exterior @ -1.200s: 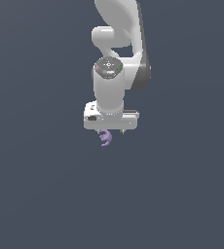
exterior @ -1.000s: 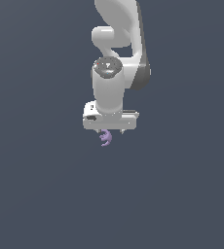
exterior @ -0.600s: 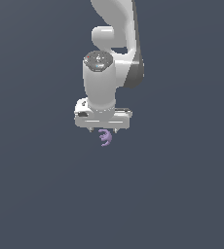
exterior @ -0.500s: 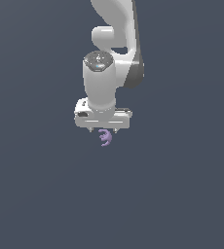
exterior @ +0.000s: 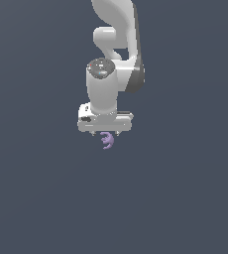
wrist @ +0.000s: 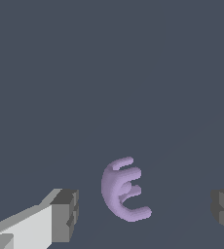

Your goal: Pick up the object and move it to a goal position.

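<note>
We are holding our white, dark-padded two-finger gripper (wrist: pixel 143 214) spread wide around the tiny light-purple curled hook-like piece (wrist: pixel 123 189).

In the wrist view, we are seeing one dark pad (wrist: pixel 66 215) on one side of the piece and the other pad at the far edge of the frame, neither touching it, with clear gaps on both sides. In the exterior view, the piece (exterior: pixel 106 140) is sitting just below the gripper (exterior: pixel 105 133), under its middle, while our white arm (exterior: pixel 111 59) is rising above it against the plain dark grey-blue ground (exterior: pixel 36 198).

One purple hook-like piece (exterior: pixel 106 140), one pincer (exterior: pixel 105 133), two fingers (wrist: pixel 65 215).
</note>
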Tool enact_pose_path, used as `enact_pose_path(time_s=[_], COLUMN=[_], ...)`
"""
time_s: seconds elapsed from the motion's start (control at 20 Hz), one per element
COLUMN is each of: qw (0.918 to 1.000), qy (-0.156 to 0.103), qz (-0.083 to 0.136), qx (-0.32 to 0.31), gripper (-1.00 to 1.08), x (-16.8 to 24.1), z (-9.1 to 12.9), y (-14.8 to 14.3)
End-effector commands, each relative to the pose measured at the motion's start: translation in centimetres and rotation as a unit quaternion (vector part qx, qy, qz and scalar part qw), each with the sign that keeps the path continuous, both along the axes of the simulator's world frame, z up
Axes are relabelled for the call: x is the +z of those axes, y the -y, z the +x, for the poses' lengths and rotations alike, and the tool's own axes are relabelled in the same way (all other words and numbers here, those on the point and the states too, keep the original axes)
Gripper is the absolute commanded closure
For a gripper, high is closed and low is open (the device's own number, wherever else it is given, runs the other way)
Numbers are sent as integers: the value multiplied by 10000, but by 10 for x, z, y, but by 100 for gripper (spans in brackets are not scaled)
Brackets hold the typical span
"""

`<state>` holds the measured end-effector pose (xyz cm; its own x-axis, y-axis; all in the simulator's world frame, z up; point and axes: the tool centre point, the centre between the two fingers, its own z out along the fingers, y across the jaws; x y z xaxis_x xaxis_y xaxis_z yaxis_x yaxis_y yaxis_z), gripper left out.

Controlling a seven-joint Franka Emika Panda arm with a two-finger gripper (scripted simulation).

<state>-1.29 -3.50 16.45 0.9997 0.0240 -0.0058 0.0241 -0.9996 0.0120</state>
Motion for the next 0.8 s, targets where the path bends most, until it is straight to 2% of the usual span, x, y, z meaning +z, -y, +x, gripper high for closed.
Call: enact_pose_path(time_s=[0.0, 0.4, 0.75], qw=[9999, 9961, 9925], qy=[-1, 11, 18], qz=[8, 43, 61], qx=[169, 877, 1220], gripper=[-92, -92, -92], x=[-10, -49, -66], z=[-6, -34, -50], y=[0, -1, -2])
